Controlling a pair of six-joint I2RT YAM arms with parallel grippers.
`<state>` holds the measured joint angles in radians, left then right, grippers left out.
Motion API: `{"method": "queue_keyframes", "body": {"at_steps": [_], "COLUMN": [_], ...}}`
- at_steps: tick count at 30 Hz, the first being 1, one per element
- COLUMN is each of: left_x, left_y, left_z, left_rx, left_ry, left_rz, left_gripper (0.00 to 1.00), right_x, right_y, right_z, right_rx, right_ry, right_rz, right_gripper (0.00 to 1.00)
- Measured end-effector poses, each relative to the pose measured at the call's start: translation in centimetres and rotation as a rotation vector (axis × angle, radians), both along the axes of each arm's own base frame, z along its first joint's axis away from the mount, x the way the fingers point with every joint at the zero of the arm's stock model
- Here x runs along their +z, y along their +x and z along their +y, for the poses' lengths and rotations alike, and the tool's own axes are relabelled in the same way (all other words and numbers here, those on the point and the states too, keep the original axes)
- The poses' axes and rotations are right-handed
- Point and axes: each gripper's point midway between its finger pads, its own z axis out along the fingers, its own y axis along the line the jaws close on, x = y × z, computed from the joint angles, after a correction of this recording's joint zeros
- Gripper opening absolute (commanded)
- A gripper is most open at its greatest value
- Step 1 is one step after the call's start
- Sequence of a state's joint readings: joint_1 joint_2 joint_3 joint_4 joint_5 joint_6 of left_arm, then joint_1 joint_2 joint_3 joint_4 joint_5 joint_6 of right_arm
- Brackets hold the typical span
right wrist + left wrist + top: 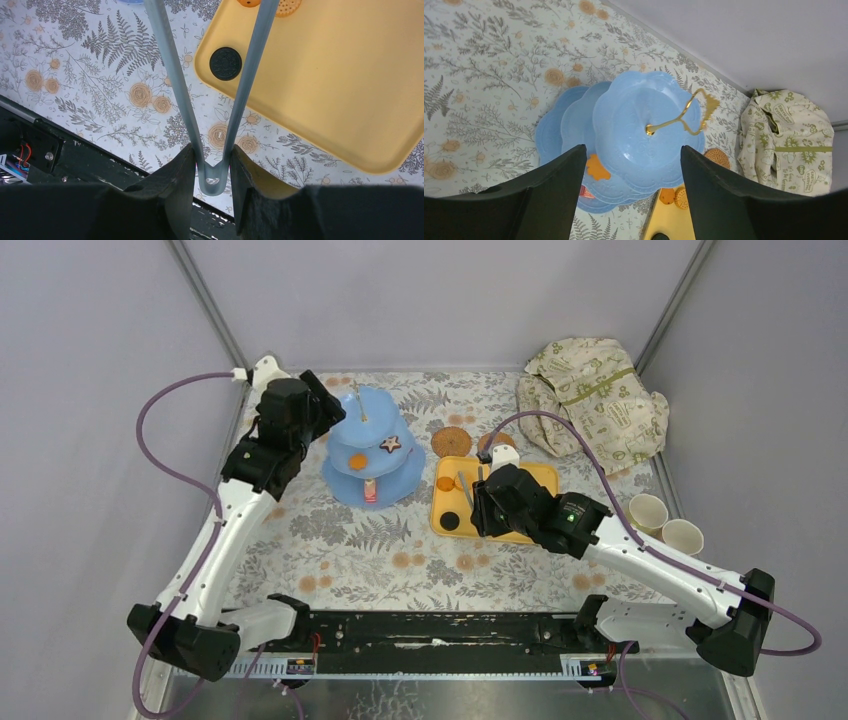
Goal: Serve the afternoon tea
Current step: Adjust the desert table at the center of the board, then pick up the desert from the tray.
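Over the half-stocked stand [639,110] the left pincer [631,150] hangs released; the right pincer [212,150], clenched on the tongs [170,75], should next lower them around the dark biscuit [225,63] on the tray [350,75].

**A:** Stands?
**B:** One three-tier stand [372,445], just ahead of the left gripper [631,148]. Pastries on it: three. That is one orange piece [357,461], one star biscuit [390,444] and one pink-red piece [371,490].
**A:** Ahead of the right gripper [212,167]?
**B:** One yellow tray [350,90]. On it, three: black biscuit [225,63], orange biscuit [667,195], tan biscuit [681,198]. One pair of tongs [175,75], between its fingers.
**A:** Further out?
**B:** Two cups [648,512], to that gripper's right. Two coasters [451,441] beyond it, one half hidden. One cloth bag [595,400].
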<state>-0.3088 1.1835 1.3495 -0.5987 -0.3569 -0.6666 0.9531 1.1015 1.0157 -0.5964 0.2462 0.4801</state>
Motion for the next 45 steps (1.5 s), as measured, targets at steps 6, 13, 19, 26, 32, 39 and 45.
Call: {"method": "queue_keyframes", "body": {"at_steps": [6, 13, 19, 26, 32, 39, 45], "left_x": [-3.8, -6.1, -8.1, -9.3, -8.9, -8.3, -7.9], "left_y": [0.4, 1.5, 2.7, 4.0, 4.5, 3.9, 4.1], "left_z": [0.2, 1.8, 3.1, 2.0, 1.4, 2.0, 1.6], "left_rx": [0.047, 0.105, 0.118, 0.051, 0.021, 0.041, 0.023], "left_ry": [-0.061, -0.139, -0.205, -0.268, -0.301, -0.335, -0.367], "left_rz": [0.024, 0.029, 0.037, 0.032, 0.001, -0.043, -0.082], "left_gripper": [0.76, 0.76, 0.75, 0.75, 0.76, 0.77, 0.75], "right_x": [-0.2, -0.2, -0.5, -1.5, -3.1, -6.1, -7.1], "right_y": [-0.1, -0.1, -0.1, 0.1, 0.5, 0.3, 0.6], "right_z": [-0.2, -0.2, -0.2, -0.2, -1.1, -1.4, -0.7], "right_rx": [-0.001, -0.001, -0.002, -0.007, -0.029, -0.002, 0.024], "right_ry": [-0.010, -0.010, -0.018, -0.054, -0.112, -0.206, -0.240], "right_rz": [0.007, 0.007, 0.012, 0.035, 0.081, 0.180, 0.234], "right_gripper": [0.36, 0.36, 0.37, 0.37, 0.37, 0.37, 0.37]}}
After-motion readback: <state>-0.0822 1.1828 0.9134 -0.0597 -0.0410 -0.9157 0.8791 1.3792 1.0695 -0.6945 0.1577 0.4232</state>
